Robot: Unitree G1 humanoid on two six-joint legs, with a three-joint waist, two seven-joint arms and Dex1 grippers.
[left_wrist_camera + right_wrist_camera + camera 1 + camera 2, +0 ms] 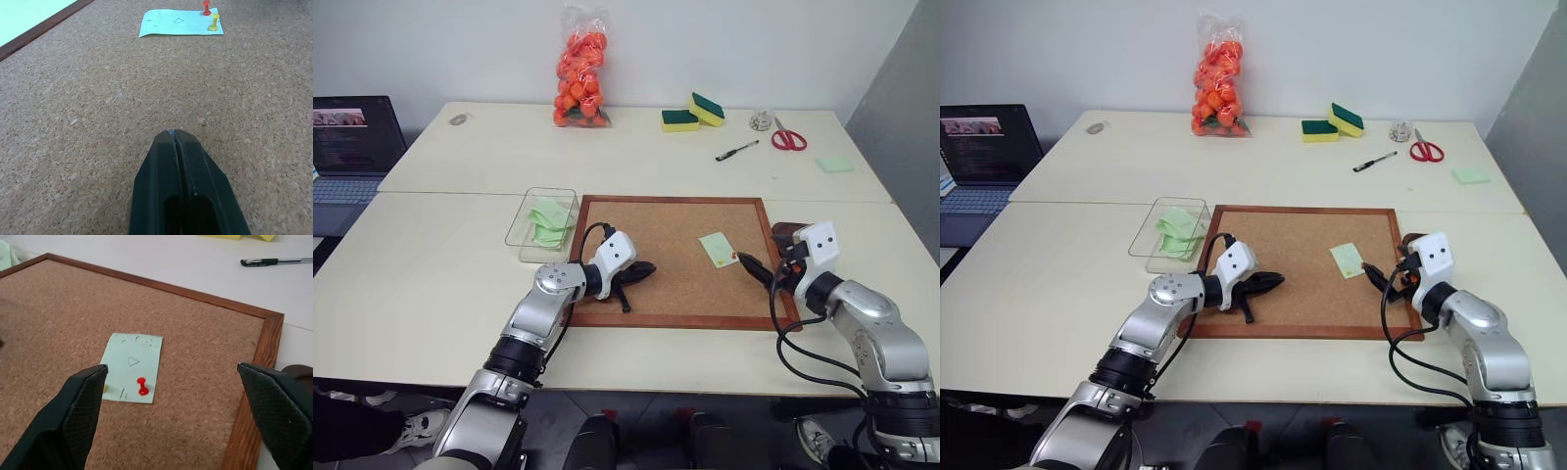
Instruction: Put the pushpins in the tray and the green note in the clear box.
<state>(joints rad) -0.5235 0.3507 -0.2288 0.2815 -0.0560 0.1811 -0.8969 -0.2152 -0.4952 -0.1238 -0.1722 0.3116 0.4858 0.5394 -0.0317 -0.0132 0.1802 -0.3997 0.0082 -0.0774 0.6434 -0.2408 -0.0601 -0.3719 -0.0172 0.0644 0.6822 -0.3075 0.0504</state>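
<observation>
Leftmost, the clear box holds green slips beside the corkboard, where the left end effector rests closed and empty, while the green note, faint triangle drawn, red pushpin and yellow pushpin stuck in, lies just before the wide-open, empty right end effector, the tray behind it.

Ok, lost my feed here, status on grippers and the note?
Left gripper shut, on the corkboard. Right gripper jaws wide, facing green note. Red pushpin and yellow pushpin still in it.
</observation>
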